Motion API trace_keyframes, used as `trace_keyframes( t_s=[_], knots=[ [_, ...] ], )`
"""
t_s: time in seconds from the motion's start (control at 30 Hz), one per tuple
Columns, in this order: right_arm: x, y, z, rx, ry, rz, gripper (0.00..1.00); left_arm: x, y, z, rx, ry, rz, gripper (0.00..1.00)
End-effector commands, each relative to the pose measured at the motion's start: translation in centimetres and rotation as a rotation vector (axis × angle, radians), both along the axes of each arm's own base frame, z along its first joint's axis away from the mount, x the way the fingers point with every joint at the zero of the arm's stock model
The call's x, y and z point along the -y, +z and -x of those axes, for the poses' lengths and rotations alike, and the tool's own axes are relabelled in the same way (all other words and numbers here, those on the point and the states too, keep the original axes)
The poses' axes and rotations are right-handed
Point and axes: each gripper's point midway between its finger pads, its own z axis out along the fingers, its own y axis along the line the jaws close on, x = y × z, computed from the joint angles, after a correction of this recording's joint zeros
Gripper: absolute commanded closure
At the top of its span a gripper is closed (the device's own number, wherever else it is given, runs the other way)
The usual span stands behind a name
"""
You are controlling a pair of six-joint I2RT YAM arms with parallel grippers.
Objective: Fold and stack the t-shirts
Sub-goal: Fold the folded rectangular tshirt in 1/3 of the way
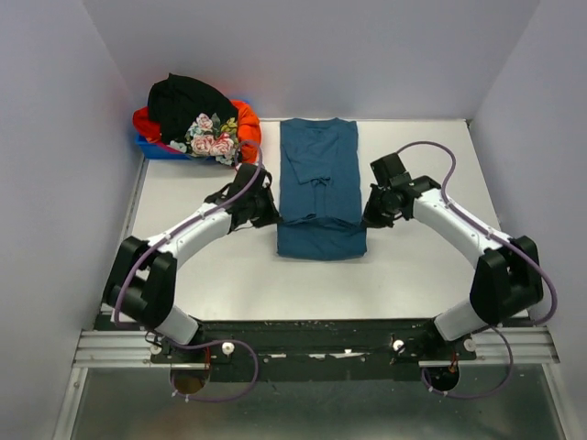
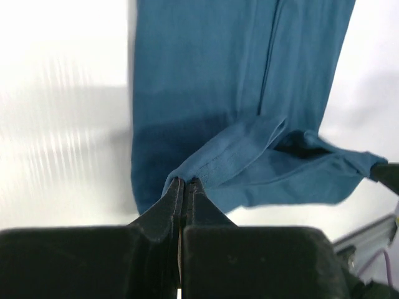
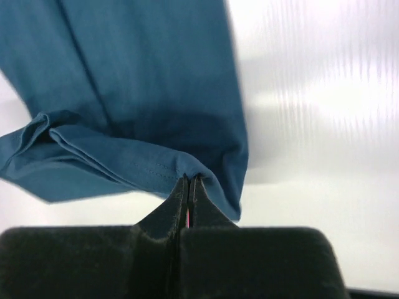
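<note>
Black and hard-edged, the left gripper [image 2: 185, 182] and right gripper [image 3: 188, 180] each pinched a near hem corner of the teal-blue t-shirt [image 1: 318, 170]. The soft, creased shirt lay at frame centre as a narrow rectangle, its long axis running bottom to top. At upper left, a blue bin [image 1: 154, 149] held the heaped black shirt [image 1: 183, 99], orange-red shirt [image 1: 249, 126] and floral shirt [image 1: 212, 139].

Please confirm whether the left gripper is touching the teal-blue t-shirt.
Touching. The left wrist view shows the left gripper closed on a fold of the teal-blue t-shirt, with the cloth's edge pinched right between its fingertips and no gap visible.
</note>
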Motion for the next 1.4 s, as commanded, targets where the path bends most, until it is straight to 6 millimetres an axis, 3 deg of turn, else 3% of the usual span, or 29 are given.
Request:
trace_keyframes(
  t_s=[0.0, 0.13, 0.4, 0.67, 0.83, 1.2, 1.27, 1.37],
  knots=[
    [0.7, -1.4, -3.5, -0.014, -0.006, -0.006, 0.99, -0.9, 0.7, -6.1, 0.117, 0.085, -0.100, 1.00],
    [1.1, -2.4, -6.7, -0.037, -0.021, -0.015, 0.99, -0.1, -0.6, -9.1, 0.093, 0.079, -0.125, 1.00],
    [1.1, -2.6, -11.7, -0.039, -0.017, 0.002, 0.99, 0.0, -1.0, -12.4, 0.079, 0.090, -0.132, 1.00],
    [0.6, -3.4, -14.7, -0.039, -0.023, -0.022, 0.99, -0.6, -0.3, -15.2, 0.119, 0.133, -0.158, 1.00],
    [0.4, -3.6, -16.0, -0.043, -0.026, -0.036, 0.99, 0.0, -1.1, -16.3, 0.089, 0.118, -0.116, 1.00],
    [0.6, -4.5, -19.2, -0.033, -0.034, -0.061, 0.98, -0.7, -2.9, -18.9, 0.061, 0.148, -0.070, 1.00],
    [0.5, -4.6, -20.1, -0.028, -0.033, -0.079, 0.90, -0.3, -2.9, -19.4, 0.067, 0.135, -0.033, 0.96],
    [0.4, -3.7, -21.3, 0.005, -0.035, -0.092, 0.41, -0.3, -2.1, -20.1, 0.092, 0.141, 0.010, 0.50]
  ],
)
